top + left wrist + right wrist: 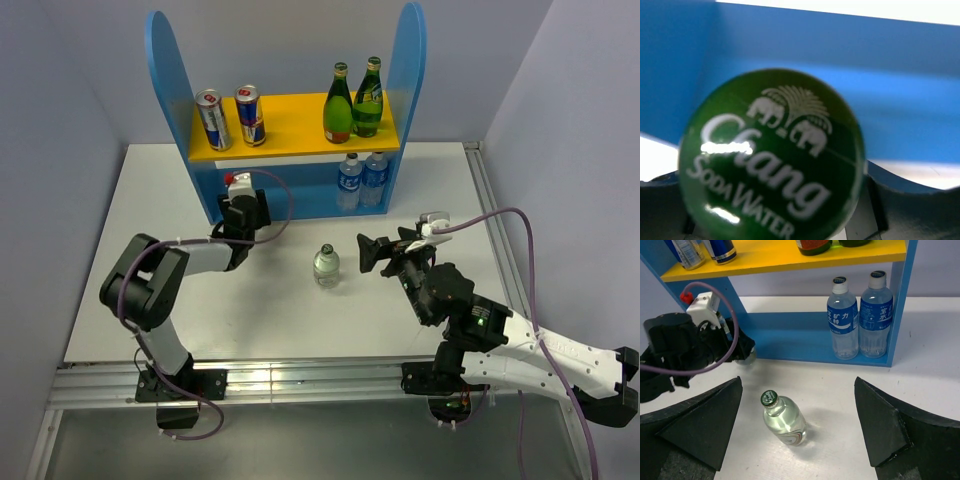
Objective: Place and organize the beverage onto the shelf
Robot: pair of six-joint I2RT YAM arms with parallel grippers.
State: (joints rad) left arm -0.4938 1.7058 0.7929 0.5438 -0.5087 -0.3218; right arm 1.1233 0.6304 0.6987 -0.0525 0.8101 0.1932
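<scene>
The shelf (165, 60) stands at the back, with blue side panels and a yellow top board (295, 118). Two cans (212, 118) and two green bottles (339, 105) stand on top. Two water bottles (361, 180) stand at the lower right. My left gripper (243, 212) is at the lower level's left end, shut on a soda water bottle. Its green Chang cap (772, 157) fills the left wrist view between the fingers (902, 197). A second clear soda water bottle (326, 265) stands on the table. My right gripper (372, 252) is open just right of it, the bottle (783, 418) lying ahead between the jaws.
The shelf's blue bottom board is close behind the held bottle. The lower level's middle (790, 335) holds nothing. The left arm (675, 347) and its purple cable lie left of the standing bottle. A metal rail (300, 380) runs along the table's near edge.
</scene>
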